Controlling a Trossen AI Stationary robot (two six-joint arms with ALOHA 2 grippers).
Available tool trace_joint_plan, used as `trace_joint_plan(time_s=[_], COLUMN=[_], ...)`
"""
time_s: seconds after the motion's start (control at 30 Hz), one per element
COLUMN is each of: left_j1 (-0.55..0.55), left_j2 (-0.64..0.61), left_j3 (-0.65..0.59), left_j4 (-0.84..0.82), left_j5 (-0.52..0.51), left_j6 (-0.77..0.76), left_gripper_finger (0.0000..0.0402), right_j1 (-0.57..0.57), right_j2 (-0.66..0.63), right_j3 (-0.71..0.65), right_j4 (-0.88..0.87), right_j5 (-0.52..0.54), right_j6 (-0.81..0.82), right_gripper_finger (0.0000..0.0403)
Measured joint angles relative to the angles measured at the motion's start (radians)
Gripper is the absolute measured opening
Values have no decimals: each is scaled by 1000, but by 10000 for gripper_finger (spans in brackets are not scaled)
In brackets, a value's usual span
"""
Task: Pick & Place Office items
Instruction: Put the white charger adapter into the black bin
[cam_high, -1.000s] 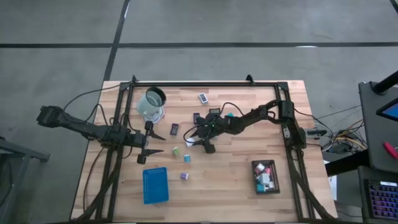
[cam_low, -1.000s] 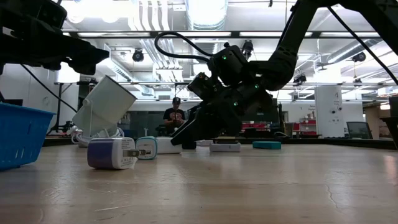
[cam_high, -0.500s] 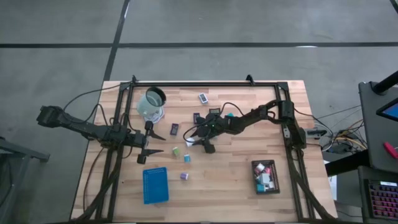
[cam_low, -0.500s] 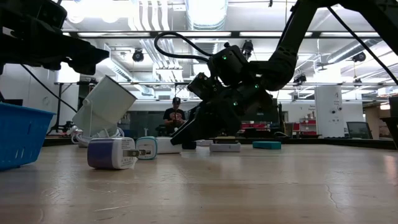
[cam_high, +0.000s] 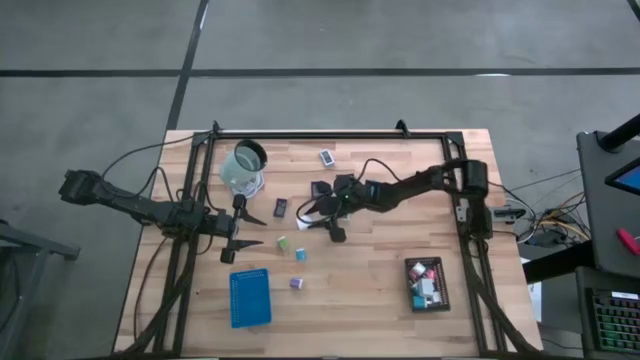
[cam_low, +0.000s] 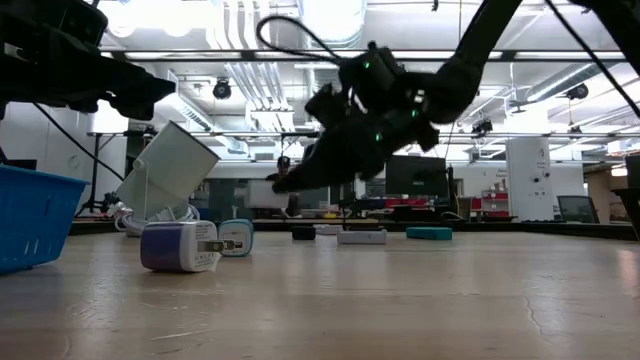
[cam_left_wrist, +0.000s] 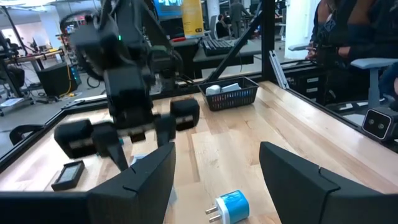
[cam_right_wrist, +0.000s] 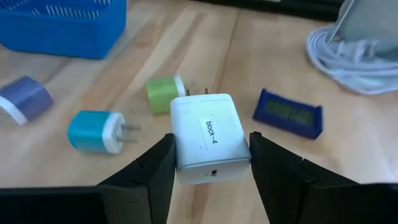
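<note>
Lift is the change we see: the right gripper (cam_low: 300, 178), which a second ago sat down at the table among the items, now rides higher in the low view, and in the high view it stays over the same spot. Between its fingers we see a white block (cam_right_wrist: 209, 138) clamped, clear of the wood. We judge the pick done and the carry to a tray next.

At lower right of the high view, the black tray (cam_high: 428, 284) already holds several pieces, white and pink among them. The blue tray (cam_high: 249, 297), lower centre-left, looks bare. The cup (cam_high: 244, 167) lies upper left, cable beside it.

Loose items remain mid-frame: green block (cam_right_wrist: 163, 93), teal block (cam_right_wrist: 91, 131), purple block (cam_right_wrist: 23, 98).

Our left gripper (cam_high: 249, 229) waits at centre-left, jaws wide and holding nothing.
</note>
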Motion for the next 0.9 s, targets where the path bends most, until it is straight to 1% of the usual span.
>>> trace_joint_plan(time_s=[0.33, 0.47, 0.53, 0.67, 0.9], left_j1=[0, 0, 0, 0, 0], left_j2=[0, 1, 2, 4, 4], left_j3=[0, 0, 0, -1, -1], left_j4=[0, 0, 0, 0, 0], left_j5=[0, 0, 0, 0, 0], left_j6=[0, 0, 0, 0, 0], left_gripper_finger=[237, 237, 237, 237, 237], right_j1=[4, 14, 17, 18, 30], right_j2=[-249, -343, -393, -483, -597], right_j3=[0, 0, 0, 0, 0], right_j4=[-294, -412, -471, -577, -771], right_j5=[64, 114, 130, 130, 134], right_j6=[-16, -5, 33, 136, 284], right_gripper_finger=[178, 178, 178, 178, 178])
